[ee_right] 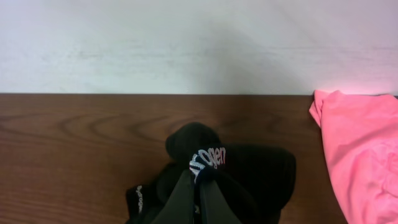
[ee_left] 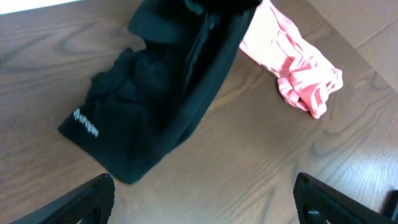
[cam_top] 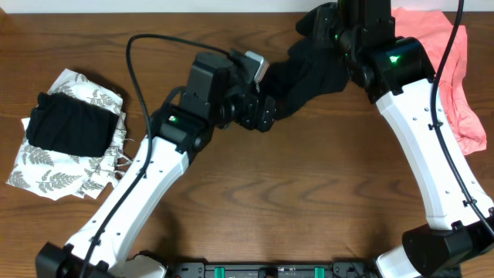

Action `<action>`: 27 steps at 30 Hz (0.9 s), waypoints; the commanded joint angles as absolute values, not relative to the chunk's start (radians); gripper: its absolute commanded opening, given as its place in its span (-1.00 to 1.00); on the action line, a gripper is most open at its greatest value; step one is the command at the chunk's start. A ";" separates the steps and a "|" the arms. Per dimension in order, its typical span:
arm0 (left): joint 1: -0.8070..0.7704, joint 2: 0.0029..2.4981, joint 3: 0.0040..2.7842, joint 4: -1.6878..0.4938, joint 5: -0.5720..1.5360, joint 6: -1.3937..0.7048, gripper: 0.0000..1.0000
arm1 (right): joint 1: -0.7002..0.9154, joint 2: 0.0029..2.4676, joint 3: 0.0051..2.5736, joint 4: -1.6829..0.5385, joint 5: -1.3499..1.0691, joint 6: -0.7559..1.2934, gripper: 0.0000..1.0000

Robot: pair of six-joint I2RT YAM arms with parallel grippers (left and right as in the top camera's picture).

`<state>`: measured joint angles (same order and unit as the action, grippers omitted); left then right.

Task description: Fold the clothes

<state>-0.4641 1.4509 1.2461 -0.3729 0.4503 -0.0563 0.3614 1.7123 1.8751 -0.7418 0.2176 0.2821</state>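
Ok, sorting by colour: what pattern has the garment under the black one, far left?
The garment is white with grey leaf print, clearest overhead.

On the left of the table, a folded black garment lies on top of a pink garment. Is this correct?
Not quite. In the overhead view the folded black garment lies on a white leaf-print garment; the pink garment is at the far right.

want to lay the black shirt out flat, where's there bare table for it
Widest bare wood lies front centre, between the left arm and right arm. A smaller patch is back left, behind the leaf-print pile. Crowded back right: black shirt beside the pink garment.
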 commanded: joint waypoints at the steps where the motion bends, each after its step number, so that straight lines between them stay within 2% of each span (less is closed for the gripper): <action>1: -0.465 1.481 1.264 -0.361 0.460 -0.064 0.84 | 0.368 1.715 1.882 -0.748 0.234 0.288 -0.97; 8: -0.465 1.496 1.264 -0.482 0.422 -0.047 0.84 | 0.312 1.723 1.877 -0.842 0.523 0.252 -0.97; 12: -0.465 1.496 1.264 -0.508 0.403 -0.034 0.85 | 0.245 1.724 1.875 -0.905 0.443 0.161 -0.97; 13: -0.465 1.496 1.264 -0.509 0.403 -0.034 0.85 | 0.230 1.724 1.875 -0.936 0.390 0.132 -0.92; 18: -0.465 1.496 1.264 -0.508 0.398 -0.033 0.86 | 0.176 1.728 1.869 -1.076 0.242 0.070 -0.31; 23: -0.465 1.496 1.264 -0.508 0.381 -0.034 0.86 | 0.169 1.733 1.858 -1.177 0.212 0.070 -0.02; 27: -0.465 1.496 1.264 -0.501 0.380 -0.034 0.86 | 0.175 1.746 1.826 -1.185 0.091 0.070 0.21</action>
<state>-0.4641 1.4921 1.2461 -0.5045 0.3950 -0.0479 0.1734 1.7199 1.8553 -1.1812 0.1982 0.0845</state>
